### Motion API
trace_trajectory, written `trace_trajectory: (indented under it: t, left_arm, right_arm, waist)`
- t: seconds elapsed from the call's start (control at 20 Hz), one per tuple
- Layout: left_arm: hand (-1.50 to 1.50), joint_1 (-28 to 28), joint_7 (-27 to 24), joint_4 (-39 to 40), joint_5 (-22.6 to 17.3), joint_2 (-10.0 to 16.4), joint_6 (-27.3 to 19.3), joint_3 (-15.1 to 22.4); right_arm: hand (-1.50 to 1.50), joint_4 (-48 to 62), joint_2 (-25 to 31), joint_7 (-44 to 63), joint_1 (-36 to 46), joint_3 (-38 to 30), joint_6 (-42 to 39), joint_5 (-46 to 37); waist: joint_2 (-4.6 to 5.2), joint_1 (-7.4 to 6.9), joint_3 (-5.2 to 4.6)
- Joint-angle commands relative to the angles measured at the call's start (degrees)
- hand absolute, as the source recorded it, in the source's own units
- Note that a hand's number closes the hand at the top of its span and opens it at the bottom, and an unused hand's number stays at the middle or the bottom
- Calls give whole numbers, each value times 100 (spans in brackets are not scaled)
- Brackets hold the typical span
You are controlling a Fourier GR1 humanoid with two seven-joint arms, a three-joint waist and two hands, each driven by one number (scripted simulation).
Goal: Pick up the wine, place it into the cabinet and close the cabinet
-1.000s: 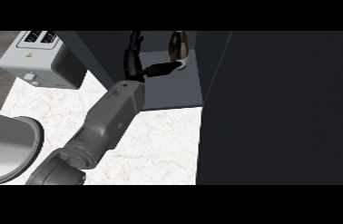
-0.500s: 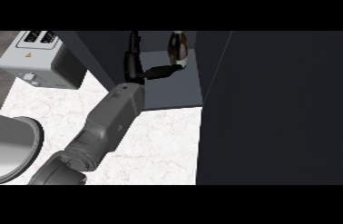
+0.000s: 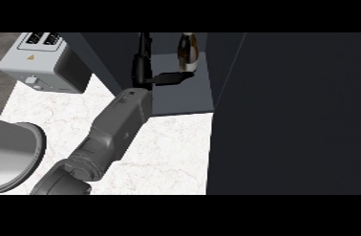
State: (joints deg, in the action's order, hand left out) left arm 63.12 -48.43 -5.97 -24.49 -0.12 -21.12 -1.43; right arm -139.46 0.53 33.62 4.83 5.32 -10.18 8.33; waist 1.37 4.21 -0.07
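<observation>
Toaster (image 3: pixel 38 58) sits well off to the hand's left and plays no part. Your left hand (image 3: pixel 144 68) is up inside the cabinet (image 3: pixel 176 99), with its fingers straight. The thumb is spread out to the right, ending at the wine's foot (touching or just short, I can't tell). Wine (image 3: pixel 187 51) stands just right of the hand, its long axis roughly parallel to your fingers. Further right hangs the open door (image 3: pixel 282 111). I judge you must draw the hand back out before swinging it shut.
</observation>
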Motion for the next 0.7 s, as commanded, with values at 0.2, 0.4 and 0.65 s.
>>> trace_trajectory:
  t: [0.2, 0.4, 0.65]
  left_arm:
    - [-150, -406, -277, -37, -211, 12, 433, -19]
    - [-150, -342, -150, -129, -354, 12, 546, -73]
    - [-150, -543, -265, -231, -658, 12, 726, 177]
  right_arm:
    - [-150, -3, -15, 92, 83, 137, 9, 8]
    - [-150, -311, 42, 294, 14, -57, 50, 320]
    - [-150, -50, -50, 4, -8, 206, 159, 3]
  waist:
    - [-33, -40, -2]
    - [-62, -118, 1]
    - [-77, -92, 2]
